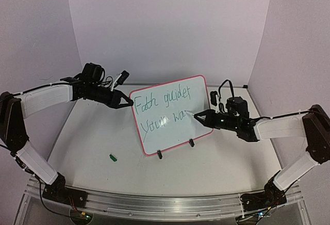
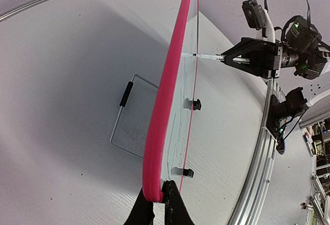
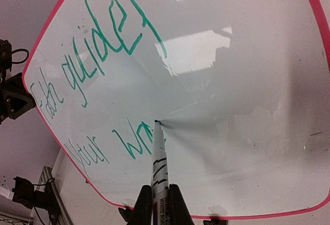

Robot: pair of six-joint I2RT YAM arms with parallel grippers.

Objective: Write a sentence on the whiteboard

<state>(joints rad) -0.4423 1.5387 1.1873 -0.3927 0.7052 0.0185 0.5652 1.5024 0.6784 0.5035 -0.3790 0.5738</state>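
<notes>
Left claw [image 1: 125,102]: pinched narrow on the left rim of the whiteboard [image 1: 178,134]; arm stretched rightward. Right claw [image 1: 198,114]: clamped on a marker [image 3: 159,168], its tip touching the board just after the sentence [image 1: 164,106]; arm reaching left. Whiteboard stands on its feet mid-worktop [image 1: 98,132].

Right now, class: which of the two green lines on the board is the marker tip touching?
The lower line, roughly "Your wa": the tip of the marker rests at its end. The upper line, "Faith guides", lies above, clear of it.
</notes>
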